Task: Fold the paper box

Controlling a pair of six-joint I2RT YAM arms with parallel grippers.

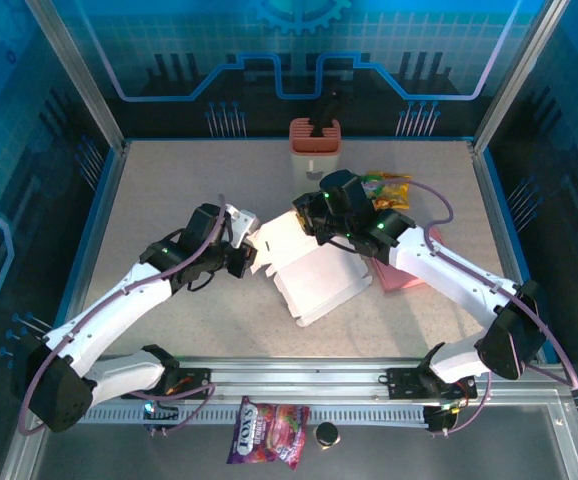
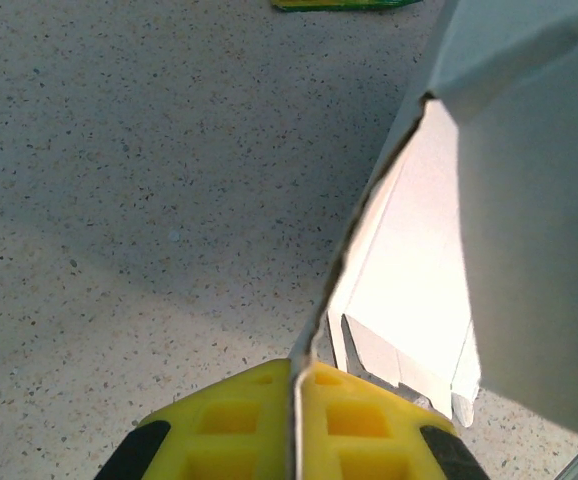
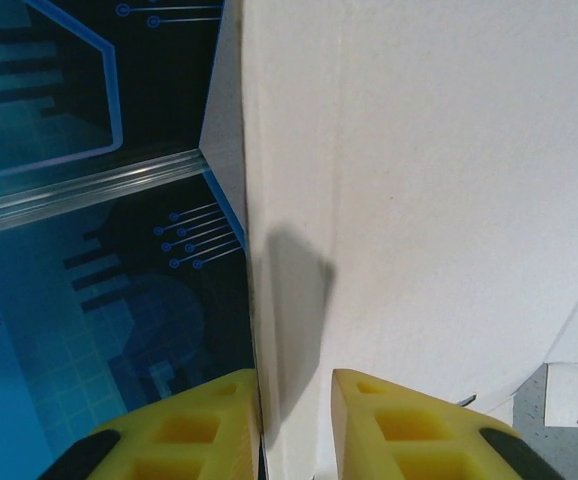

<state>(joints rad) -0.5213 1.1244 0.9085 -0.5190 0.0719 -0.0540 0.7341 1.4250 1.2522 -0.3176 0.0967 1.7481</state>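
Bright, even light falls from above in the top view. The paper box [image 1: 314, 275] is nearly blown out to white, and the arms throw only faint, soft shadows on the table [image 1: 169, 190]. Ahead of the left gripper [image 2: 294, 420] a broad, soft-edged shadow crosses the sharply focused speckled table, while its yellow fingers [image 2: 229, 430] look slightly soft. The box wall to its right sits grey in shade, its inner face glaring. Just ahead of the right gripper [image 3: 294, 420] a blurry shadow lies on the washed-out card.
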